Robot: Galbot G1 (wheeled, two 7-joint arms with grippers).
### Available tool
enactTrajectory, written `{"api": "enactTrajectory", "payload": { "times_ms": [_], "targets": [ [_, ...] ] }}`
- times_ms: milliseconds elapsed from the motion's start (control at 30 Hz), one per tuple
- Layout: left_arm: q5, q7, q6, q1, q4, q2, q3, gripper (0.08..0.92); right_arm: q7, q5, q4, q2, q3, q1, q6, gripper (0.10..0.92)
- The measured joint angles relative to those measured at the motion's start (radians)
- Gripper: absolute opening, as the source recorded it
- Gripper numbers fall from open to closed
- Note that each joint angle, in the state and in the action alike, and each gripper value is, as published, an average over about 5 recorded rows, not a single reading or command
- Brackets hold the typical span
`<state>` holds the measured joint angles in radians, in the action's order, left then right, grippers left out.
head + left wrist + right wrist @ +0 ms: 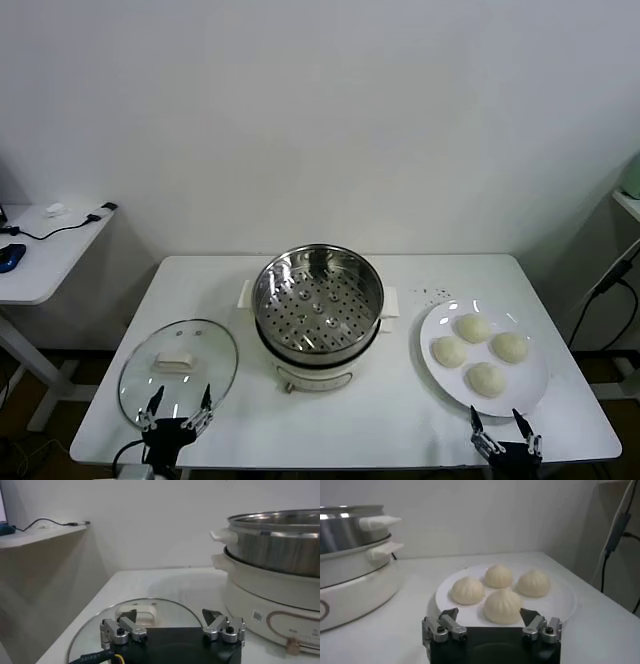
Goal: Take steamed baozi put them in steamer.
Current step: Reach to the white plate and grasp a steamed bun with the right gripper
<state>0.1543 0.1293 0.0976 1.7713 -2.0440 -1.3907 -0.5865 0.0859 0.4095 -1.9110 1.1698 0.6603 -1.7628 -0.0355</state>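
Note:
Several cream-white baozi [484, 379] lie on a white plate [445, 382] at the table's right; the nearest baozi [503, 605] sits just beyond my right gripper [489, 615], which is open and empty at the table's front edge [506, 432]. The steamer [318, 300], a shiny perforated steel basket on a cream pot base, stands at the table's middle with nothing in it. It also shows in the left wrist view [280, 545]. My left gripper [180, 410] is open and empty at the front left, over the near rim of the glass lid.
A flat glass lid [178, 366] with a white knob lies front left of the steamer, seen under the left gripper [171, 617]. A side desk [45, 250] with cables stands to the far left. A cable [605, 285] hangs at the right.

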Motion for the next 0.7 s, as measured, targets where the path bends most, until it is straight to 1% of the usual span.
{"api": "enactTrajectory", "payload": {
  "times_ms": [167, 367, 533, 700],
  "targets": [
    [0.0, 0.002, 0.007, 0.0, -0.006, -0.006, 0.002, 0.823, 0.0, -0.022, 0.012, -0.052, 0.013, 0.102, 0.078, 0.823],
    [0.0, 0.006, 0.018, -0.005, -0.014, -0.01, 0.005, 0.823, -0.055, -0.037, 0.085, -0.185, -0.016, 0.33, 0.197, 0.823],
    [0.0, 0.006, 0.024, -0.007, -0.019, -0.014, 0.009, 0.823, -0.204, -0.054, 0.184, -0.349, -0.117, 0.538, 0.253, 0.823],
    [-0.003, 0.007, 0.024, -0.007, -0.017, -0.021, 0.014, 0.823, -0.436, -0.094, 0.288, -0.523, -0.285, 0.744, 0.232, 0.823]
  ]
}}
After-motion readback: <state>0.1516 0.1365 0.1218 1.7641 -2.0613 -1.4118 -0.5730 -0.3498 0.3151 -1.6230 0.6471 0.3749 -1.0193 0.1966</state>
